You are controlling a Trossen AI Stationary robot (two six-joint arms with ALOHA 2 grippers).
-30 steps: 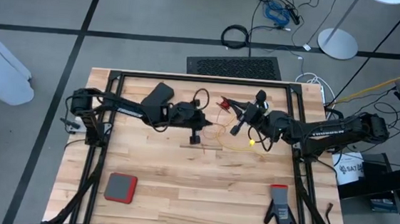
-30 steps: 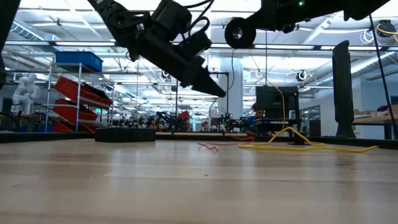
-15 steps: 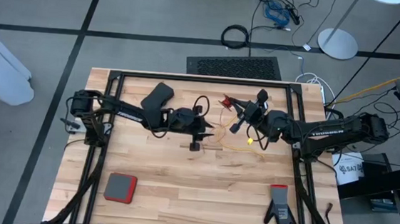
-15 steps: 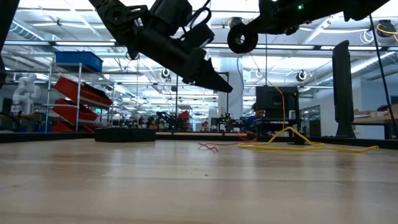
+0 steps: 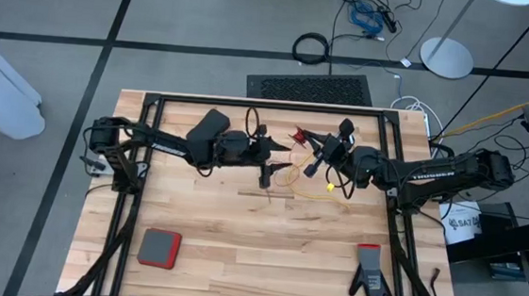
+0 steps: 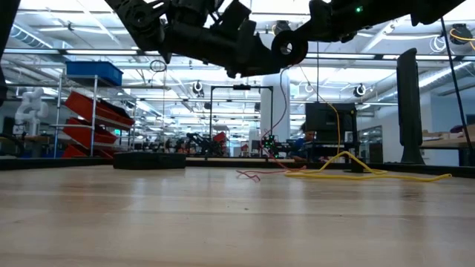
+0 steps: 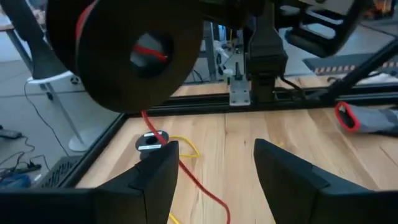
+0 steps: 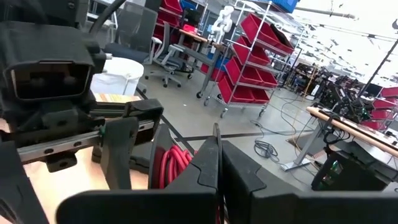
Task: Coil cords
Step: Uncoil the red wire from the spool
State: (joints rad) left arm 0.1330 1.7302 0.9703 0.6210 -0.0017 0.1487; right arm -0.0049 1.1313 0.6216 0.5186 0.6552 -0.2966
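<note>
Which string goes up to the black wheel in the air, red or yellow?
The red cord: it climbs to the reel in the right gripper. The yellow cord lies on the table.

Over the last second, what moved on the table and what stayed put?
The left gripper swung up from the middle of the table toward the red cord's reel, fingers open, holding nothing. The right gripper stayed shut on the reel. The yellow cord, the black glove and the red pad did not move.

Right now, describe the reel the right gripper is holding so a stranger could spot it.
Near the wooden table's far edge, the right gripper grips a round black reel wound with reddish-orange cord. The yellow cord lies loose on the wood.
</note>
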